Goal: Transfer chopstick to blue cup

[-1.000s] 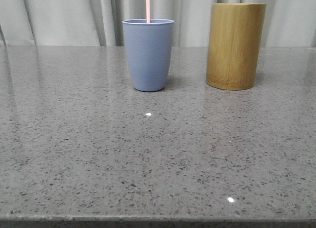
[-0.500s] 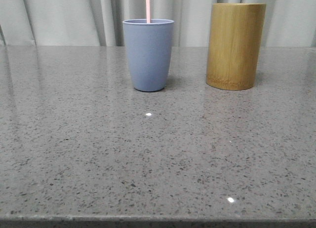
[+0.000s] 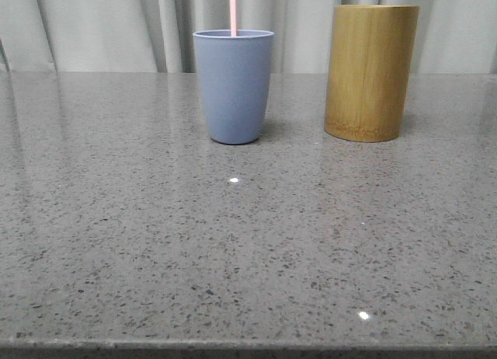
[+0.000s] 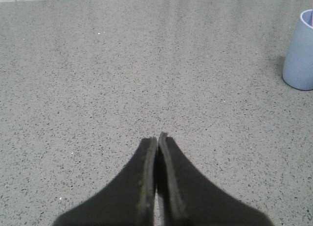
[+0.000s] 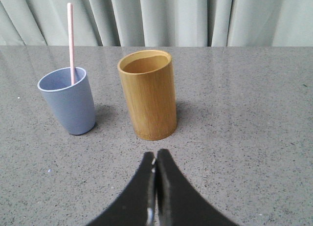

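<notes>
The right claw [image 5: 155, 160] is seen with its jaws pressed together and nothing held between them, low over the tabletop [image 5: 254, 138]. Just ahead of it the bamboo cylinder [image 5: 147, 95] is found standing upright, and further ahead and off to one side stands the blue cup [image 5: 68, 101], with the chopstick [image 5: 71, 42] already resting inside it, leaning against the rim and rising well above it. The left claw [image 4: 156, 152] is likewise closed and empty, with the blue cup well apart from it, off to the side.

The transfer can be judged finished, so the remaining risk lies in any careless motion. If either claw were swept toward the cup, the tall, exposed upper part of the chopstick could be clipped and the light tumbler tipped. The bamboo cylinder, being nearest the right claw, could be knocked first.
</notes>
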Controlling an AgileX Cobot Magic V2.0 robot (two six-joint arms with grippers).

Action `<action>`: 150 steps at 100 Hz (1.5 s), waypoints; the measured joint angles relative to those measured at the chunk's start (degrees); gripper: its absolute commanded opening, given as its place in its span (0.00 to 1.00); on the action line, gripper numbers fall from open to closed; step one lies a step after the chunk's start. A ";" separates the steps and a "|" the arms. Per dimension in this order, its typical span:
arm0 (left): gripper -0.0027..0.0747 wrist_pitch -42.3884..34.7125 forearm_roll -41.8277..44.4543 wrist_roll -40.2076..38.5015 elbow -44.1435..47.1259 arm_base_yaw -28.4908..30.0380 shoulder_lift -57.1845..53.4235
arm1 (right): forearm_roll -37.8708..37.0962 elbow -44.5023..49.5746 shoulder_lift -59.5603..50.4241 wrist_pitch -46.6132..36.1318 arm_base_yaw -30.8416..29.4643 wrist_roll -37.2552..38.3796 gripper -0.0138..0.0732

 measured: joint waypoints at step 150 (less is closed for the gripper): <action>0.01 -29.95 -4.93 0.00 34.02 10.37 -19.81 | 0.00 0.00 0.00 0.00 0.00 0.00 0.04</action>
